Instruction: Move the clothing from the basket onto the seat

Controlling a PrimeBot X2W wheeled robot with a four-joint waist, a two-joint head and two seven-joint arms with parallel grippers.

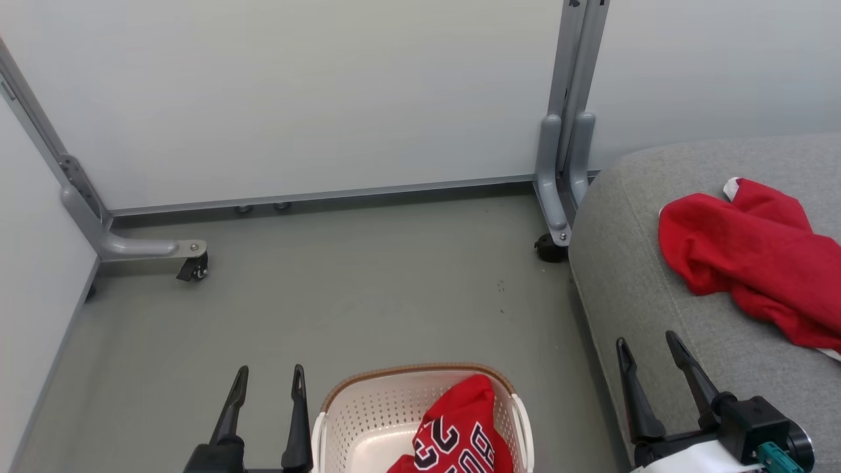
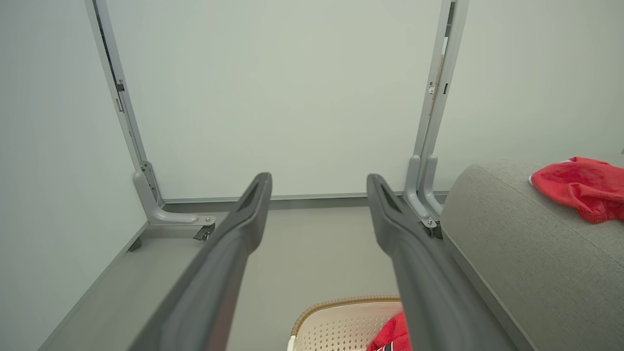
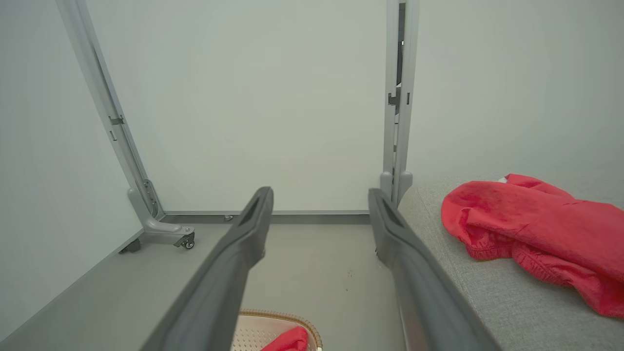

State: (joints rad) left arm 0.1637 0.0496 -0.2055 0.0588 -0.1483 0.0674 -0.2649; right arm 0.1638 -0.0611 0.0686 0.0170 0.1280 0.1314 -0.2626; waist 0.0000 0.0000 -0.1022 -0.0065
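Note:
The cream perforated basket (image 1: 374,414) with a brown rim sits on the floor at the bottom centre of the head view. Inside it lies the red jersey (image 1: 460,430) with black-and-white numbers. The plain red garment (image 1: 749,256) with white trim rests on the grey seat (image 1: 631,276) at the right. My left gripper (image 1: 271,380) stands open just left of the basket, holding nothing. Over the seat's front edge my right gripper (image 1: 647,347) is open and empty. The wrist views show the basket rim (image 2: 336,304), the jersey's tip (image 3: 287,340) and the red garment (image 3: 536,229).
White partition panels on grey metal legs with castors (image 1: 194,268) (image 1: 548,248) close off the back and left. Grey floor (image 1: 368,289) stretches between the panels, the basket and the seat.

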